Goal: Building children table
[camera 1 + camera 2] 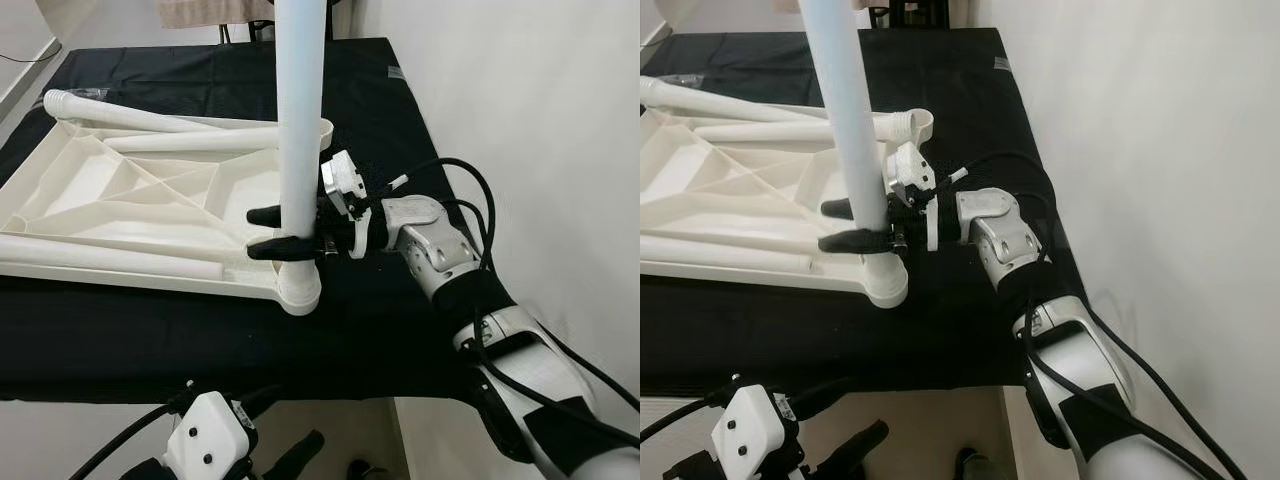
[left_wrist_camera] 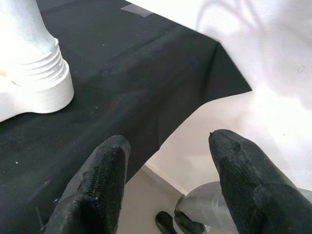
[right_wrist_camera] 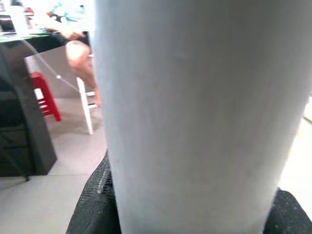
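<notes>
Black tabletop (image 1: 380,110); right pincer (image 1: 283,231) around leg (image 1: 300,120)

The upright white leg (image 1: 299,110) rises through the centre of the frame and runs off the top edge, splitting the space above the desk (image 1: 380,330) in two. At its lower part the right hand (image 1: 283,231) is closed around it, one black finger either side, and the silver arm (image 1: 470,290) crosses the lower right of the frame, blocking any approach from there. The overturned white tabletop (image 1: 110,200) covers the left half, two more legs (image 1: 150,118) lying across its upper part. Bare black cloth lies open along the bottom of the frame and in the upper right, up to the white wall (image 1: 540,100). The left hand (image 2: 168,190) hangs spread, off the desk's near edge.
</notes>
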### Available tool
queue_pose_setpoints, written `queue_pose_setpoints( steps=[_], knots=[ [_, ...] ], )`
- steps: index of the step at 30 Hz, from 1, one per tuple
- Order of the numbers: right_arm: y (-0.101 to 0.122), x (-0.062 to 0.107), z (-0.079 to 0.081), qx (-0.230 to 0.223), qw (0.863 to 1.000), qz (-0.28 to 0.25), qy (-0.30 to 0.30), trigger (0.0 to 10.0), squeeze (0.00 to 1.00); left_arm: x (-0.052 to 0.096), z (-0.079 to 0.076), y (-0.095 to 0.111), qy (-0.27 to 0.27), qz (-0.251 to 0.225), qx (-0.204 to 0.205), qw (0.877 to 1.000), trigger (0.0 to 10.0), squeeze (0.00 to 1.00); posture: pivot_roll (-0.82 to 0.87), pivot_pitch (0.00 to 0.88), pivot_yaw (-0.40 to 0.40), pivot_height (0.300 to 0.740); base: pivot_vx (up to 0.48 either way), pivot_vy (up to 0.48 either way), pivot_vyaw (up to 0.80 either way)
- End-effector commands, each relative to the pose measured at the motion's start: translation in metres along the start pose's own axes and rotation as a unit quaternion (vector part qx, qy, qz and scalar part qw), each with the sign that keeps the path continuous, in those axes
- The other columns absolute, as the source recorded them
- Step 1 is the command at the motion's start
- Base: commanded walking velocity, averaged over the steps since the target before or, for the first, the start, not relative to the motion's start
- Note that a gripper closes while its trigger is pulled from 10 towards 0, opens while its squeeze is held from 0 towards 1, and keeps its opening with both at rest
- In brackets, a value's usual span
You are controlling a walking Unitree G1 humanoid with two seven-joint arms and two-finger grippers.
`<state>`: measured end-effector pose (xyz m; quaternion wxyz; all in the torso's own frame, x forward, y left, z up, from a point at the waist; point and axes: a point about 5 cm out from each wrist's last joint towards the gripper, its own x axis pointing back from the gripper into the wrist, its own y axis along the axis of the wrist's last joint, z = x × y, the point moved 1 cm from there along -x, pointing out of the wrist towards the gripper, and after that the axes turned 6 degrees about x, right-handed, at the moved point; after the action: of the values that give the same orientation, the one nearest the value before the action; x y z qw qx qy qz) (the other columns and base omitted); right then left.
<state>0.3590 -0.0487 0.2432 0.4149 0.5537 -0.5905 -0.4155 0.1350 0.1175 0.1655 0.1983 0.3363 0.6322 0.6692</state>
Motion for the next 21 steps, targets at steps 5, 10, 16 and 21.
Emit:
queue_pose_setpoints(
  steps=[5,10,16,21],
  knots=[
    [-0.054,0.015,0.010,-0.083,0.991,0.069,-0.077,10.0,0.00,0.001,-0.003,0.000,-0.007,0.002,0.004,1.000,10.0,0.00,0.14,0.312,-0.032,0.740,0.000,0.000,0.00],
    [-0.061,0.021,0.003,-0.055,0.980,0.110,-0.159,10.0,0.00,0.000,-0.003,0.000,-0.007,0.003,0.002,1.000,10.0,0.00,0.13,0.311,-0.038,0.740,0.000,0.000,0.00],
    [-0.082,0.042,0.018,-0.082,0.893,0.202,-0.394,10.0,0.00,-0.002,-0.008,-0.004,-0.003,0.002,0.004,1.000,10.0,0.00,0.06,0.300,-0.121,0.740,0.000,0.000,0.00],
    [-0.083,0.011,0.087,-0.170,0.829,0.174,-0.503,10.0,0.00,-0.006,-0.008,-0.004,0.003,-0.007,0.014,1.000,10.0,0.00,0.06,0.289,-0.110,0.740,0.000,0.000,0.00]
  ],
)
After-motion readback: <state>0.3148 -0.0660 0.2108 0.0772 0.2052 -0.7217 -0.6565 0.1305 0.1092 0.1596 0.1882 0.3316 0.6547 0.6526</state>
